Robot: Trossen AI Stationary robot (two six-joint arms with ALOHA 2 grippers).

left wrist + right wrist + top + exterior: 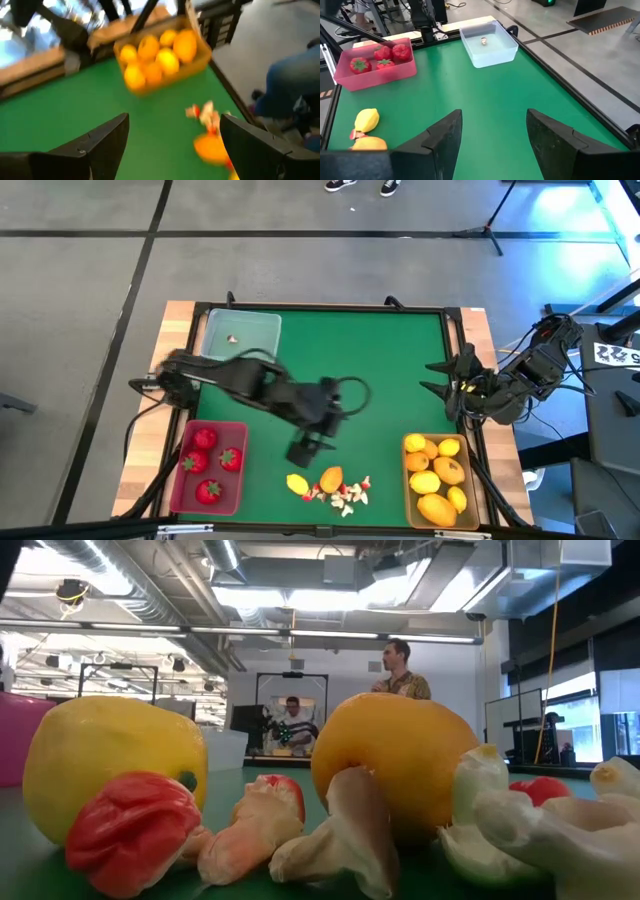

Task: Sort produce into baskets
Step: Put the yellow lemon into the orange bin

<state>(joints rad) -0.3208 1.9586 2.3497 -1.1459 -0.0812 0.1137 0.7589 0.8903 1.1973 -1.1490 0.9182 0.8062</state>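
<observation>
orange fruit [331, 478] lies just beside open, empty left claw [304, 450].

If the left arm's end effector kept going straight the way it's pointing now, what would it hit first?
Probably the loose pile on the green mat: the left end effector, open, points toward the orange fruit and the small white-and-red bits beside it. The tan basket of yellow fruit lies farther on. Depth is hard to judge.

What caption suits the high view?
Left hand open above loose produce; strawberries, lemons already sorted.
</observation>
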